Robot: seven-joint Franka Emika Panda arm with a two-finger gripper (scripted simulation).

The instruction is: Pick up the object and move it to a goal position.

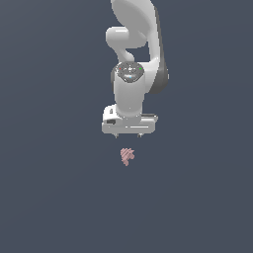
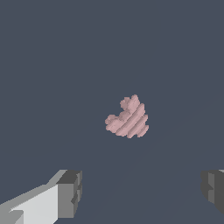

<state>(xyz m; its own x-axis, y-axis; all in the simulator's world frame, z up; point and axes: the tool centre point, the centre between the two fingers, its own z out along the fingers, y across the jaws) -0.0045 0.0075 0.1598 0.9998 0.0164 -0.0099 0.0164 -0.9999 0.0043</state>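
In the exterior view, the white arm hangs straight down with its pincer (image 1: 128, 134) just above the object (image 1: 127, 156), a small pink knobbly lump lying on the flat dark grey bench (image 1: 49, 197); the two are apart, not touching. In the wrist view, the object (image 2: 127, 119) sits between the two grey fingertips (image 2: 70, 192), which are spread wide and hold nothing.

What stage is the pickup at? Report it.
Done: the gripper is lined up above the pink lump. In hand: nothing; its fingers are spread wide, with the lump lying free beyond them. Left: descend, close, lift, carry to the goal, which no view shows.
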